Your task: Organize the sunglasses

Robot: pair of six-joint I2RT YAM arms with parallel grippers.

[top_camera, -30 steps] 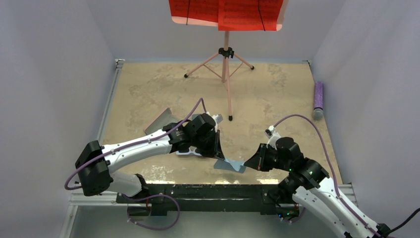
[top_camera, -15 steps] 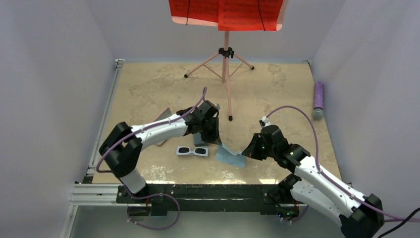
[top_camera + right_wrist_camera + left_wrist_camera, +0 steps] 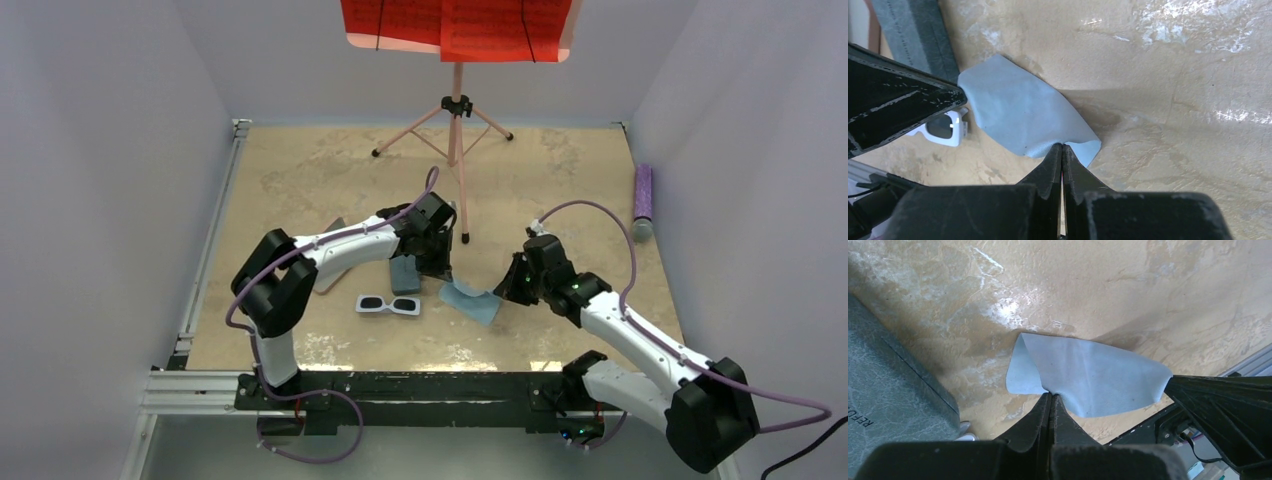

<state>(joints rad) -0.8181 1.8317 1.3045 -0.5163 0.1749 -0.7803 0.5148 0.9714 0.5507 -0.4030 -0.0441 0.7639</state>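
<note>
Beige and mottled, the desk (image 3: 300,170) carries a light blue cloth (image 3: 470,298) near its front middle, held at two opposite sides by the two arms. The left gripper (image 3: 1052,399) has its fingers pressed together on the cloth's edge, where the fabric folds over itself into a small curl. The right gripper (image 3: 1062,150) pinches the opposite corner, its black fingers likewise closed tight on the fabric. Between the two pinches the cloth sags a little, and its shadow falls on the desk beneath it.

The white sunglasses (image 3: 388,305) lie flat on the desk, dark lenses up, to the left of the cloth and free of both grippers. From above they sit apart from the cloth. In the right wrist view one end of the chunky frame shows past the left gripper's finger, just beside the cloth's edge. Just beyond the sunglasses lies a grey-blue case (image 3: 404,275), partly covered by the left arm; the left wrist view shows its textured surface at the left of the frame.

Farther back, a music stand (image 3: 456,105) with pink tripod legs stands on the desk and bears a red sheet. A purple cylinder (image 3: 642,195) lies along the right edge of the desk, near the wall and well apart from everything else.
</note>
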